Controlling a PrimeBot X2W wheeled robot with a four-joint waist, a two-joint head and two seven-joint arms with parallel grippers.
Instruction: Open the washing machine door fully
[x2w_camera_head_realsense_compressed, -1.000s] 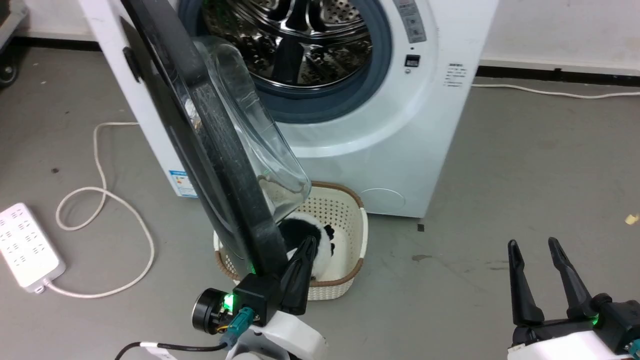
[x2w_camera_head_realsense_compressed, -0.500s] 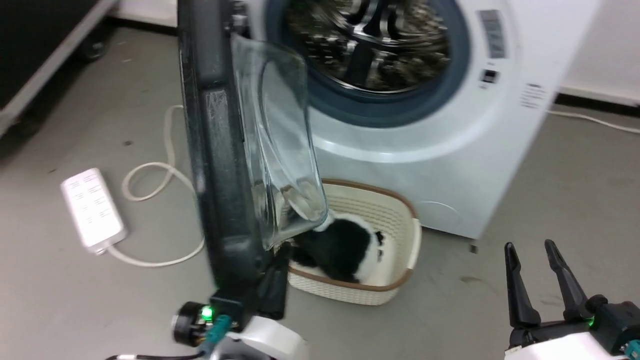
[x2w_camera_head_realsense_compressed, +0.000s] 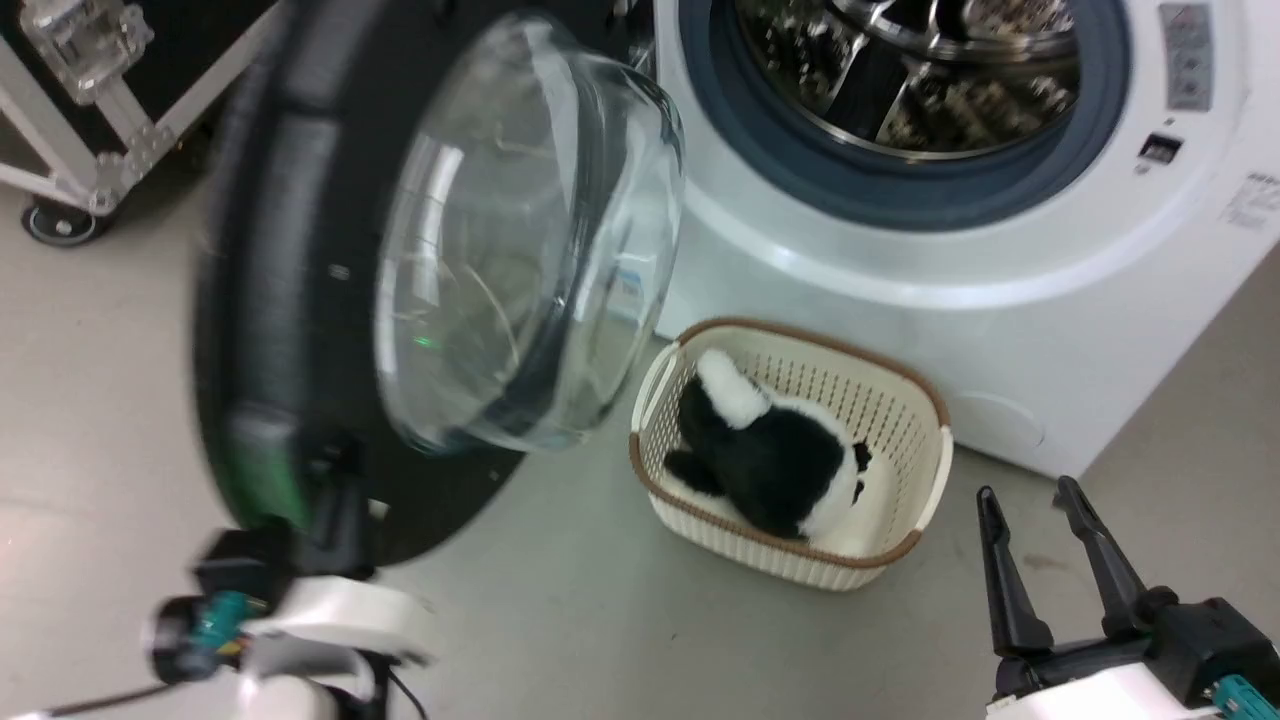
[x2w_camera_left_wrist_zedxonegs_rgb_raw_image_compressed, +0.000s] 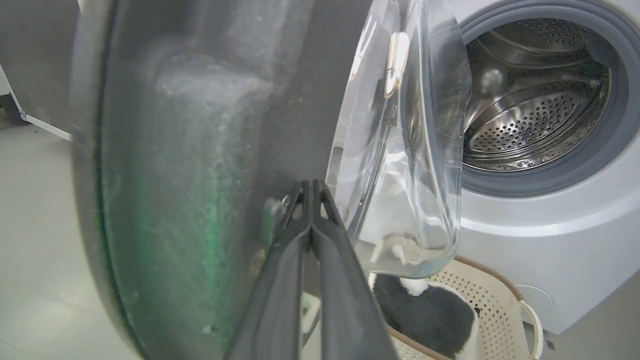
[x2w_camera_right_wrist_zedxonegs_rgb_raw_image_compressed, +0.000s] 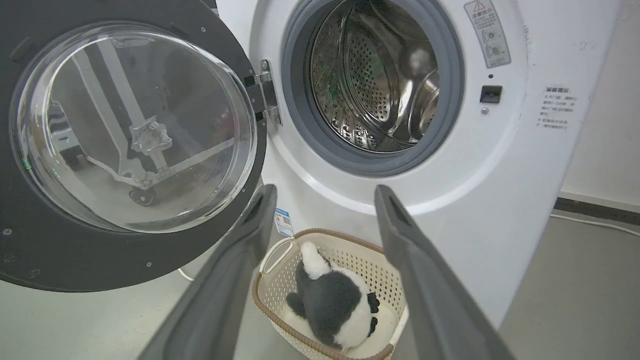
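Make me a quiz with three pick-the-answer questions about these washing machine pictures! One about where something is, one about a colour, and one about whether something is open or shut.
1. Where is the black-and-white plush toy?
A. on a chair
B. in the basket
C. hanging on a hook

2. What colour is the basket's rim?
A. brown
B. blue
C. green

3. How is the washing machine door?
A. shut tight
B. taken off and lying flat
C. swung open

Answers:
1 B: the toy lies inside the cream basket, which stands on the floor in front of the washing machine.
2 A: a brown band runs round the basket's top edge.
3 C: the door stands swung out on its hinge, and the steel drum shows behind it.
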